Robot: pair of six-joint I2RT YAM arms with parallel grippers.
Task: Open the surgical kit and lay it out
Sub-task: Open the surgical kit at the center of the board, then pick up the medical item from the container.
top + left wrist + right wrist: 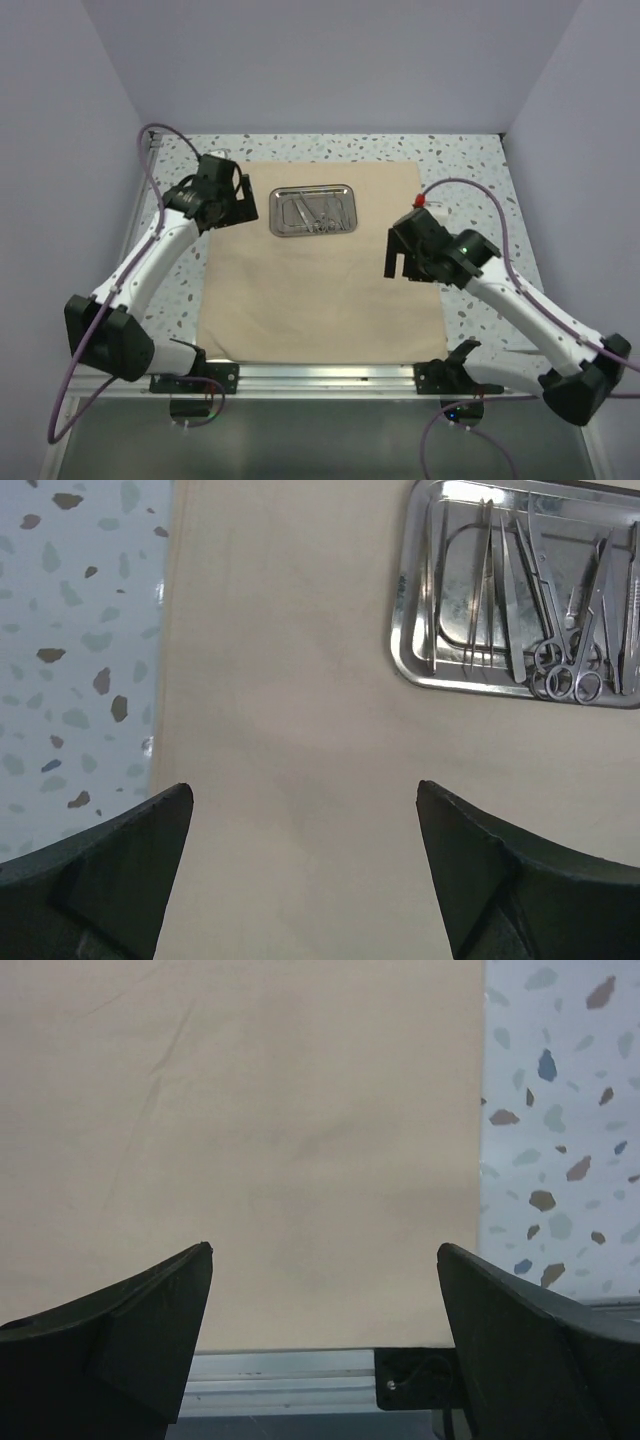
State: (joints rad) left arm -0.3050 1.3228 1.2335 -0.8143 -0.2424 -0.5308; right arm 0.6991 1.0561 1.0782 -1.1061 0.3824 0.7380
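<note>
One cloth [320,300], one tray [403,630] on it; instruments [560,670] overlap, count unclear. My left hand [305,788] and right hand [326,1248]: both apart, empty.

A white worktop [480,160] flecked with grey, brown and blue chips is enclosed on three sides by plain pale lavender walls: a back wall [330,60], a left wall [50,150] and a right wall [590,120]. Its near edge is bounded by a metal rail [320,377]. A dark glossy strip [300,440] is seen below the rail. The scene is evenly lit, and only soft shadows are cast.
</note>
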